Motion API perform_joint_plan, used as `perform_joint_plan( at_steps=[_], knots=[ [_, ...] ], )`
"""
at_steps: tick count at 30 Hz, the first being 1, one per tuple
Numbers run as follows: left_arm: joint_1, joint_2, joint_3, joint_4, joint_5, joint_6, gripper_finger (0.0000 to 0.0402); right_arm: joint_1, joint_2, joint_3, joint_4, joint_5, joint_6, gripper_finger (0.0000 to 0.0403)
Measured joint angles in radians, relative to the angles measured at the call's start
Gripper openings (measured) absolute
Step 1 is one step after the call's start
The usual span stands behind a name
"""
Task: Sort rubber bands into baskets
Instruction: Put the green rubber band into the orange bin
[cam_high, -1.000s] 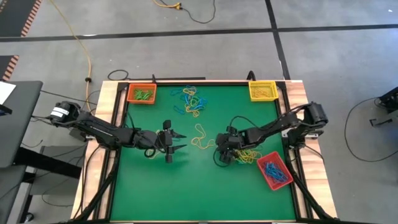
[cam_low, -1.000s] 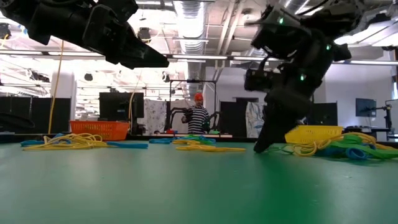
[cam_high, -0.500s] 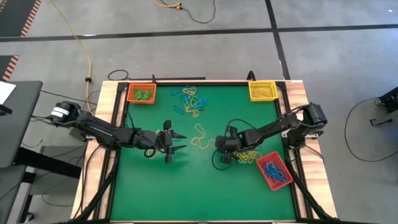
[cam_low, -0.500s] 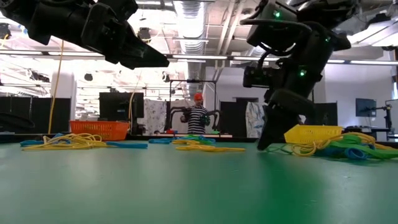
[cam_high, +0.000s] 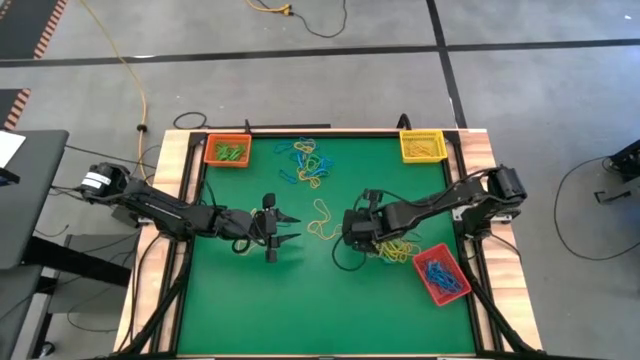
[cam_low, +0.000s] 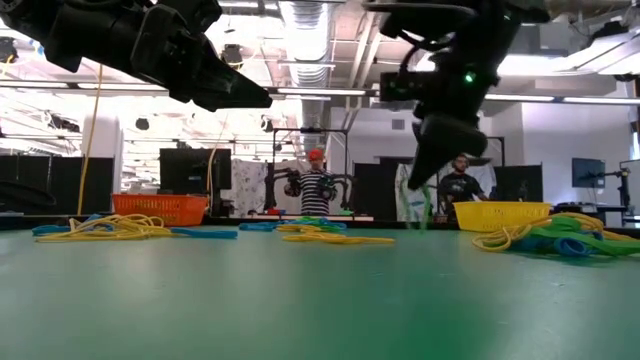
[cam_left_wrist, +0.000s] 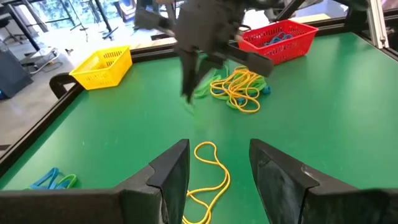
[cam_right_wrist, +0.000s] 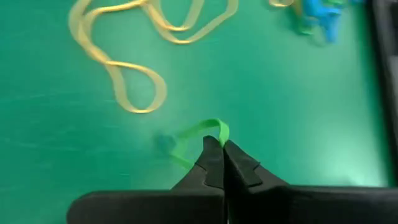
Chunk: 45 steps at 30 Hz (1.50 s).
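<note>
From above, the right gripper (cam_high: 352, 226) sits near the middle of the green table (cam_high: 250, 310), just beside a pile of rubber bands (cam_high: 398, 247) next to the red basket (cam_high: 440, 274); the left gripper (cam_high: 287, 228) waits on the table's left half, its fingers spread. The orange basket (cam_high: 228, 151) and yellow basket (cam_high: 423, 146) stand in the far corners, with more bands (cam_high: 307, 161) between them and a loose yellow band (cam_high: 322, 220) between the grippers. At table height, the right gripper (cam_low: 424, 190) hangs clear of the surface with a thin green band (cam_low: 424, 212) dangling from its tip. The left wrist camera shows its own fingers (cam_left_wrist: 171, 177) apart over the yellow band (cam_left_wrist: 208, 174). The right wrist camera shows the fingers (cam_right_wrist: 214, 160) pinched together on the green band (cam_right_wrist: 200, 135), above the table.
</note>
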Motion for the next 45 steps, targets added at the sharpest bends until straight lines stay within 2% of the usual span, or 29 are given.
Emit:
perform_joint_plan(
  at_steps=[4,13,23,29,34,39,45],
  knots=[
    [0.000,0.000,0.000,0.000,0.000,-0.001,0.0158,-0.044,-0.015,0.056,-0.106,0.072,0.002,0.0014],
    [0.000,0.000,0.000,-0.009,0.000,-0.003,0.0158,-0.107,-0.184,0.063,-0.129,0.117,0.002,0.0014],
    [0.000,0.000,0.000,-0.014,0.000,0.000,0.0158,-0.032,-0.355,0.063,-0.137,0.117,0.007,0.0016],
    [0.000,0.000,0.000,-0.014,-0.001,0.000,0.0158,0.032,-0.395,0.063,-0.114,0.130,0.024,0.0017],
    [0.000,0.000,0.000,0.012,-0.001,-0.001,0.0158,0.078,-0.388,0.063,-0.012,0.107,-0.031,0.0017],
    [0.000,0.014,0.000,0.091,-0.001,-0.008,0.0158,0.112,-0.334,0.063,0.224,-0.013,-0.184,0.0017],
    [0.000,0.098,0.001,0.288,0.000,0.001,0.0158,0.096,-0.241,0.063,0.490,-0.129,-0.333,0.0018]
  ],
)
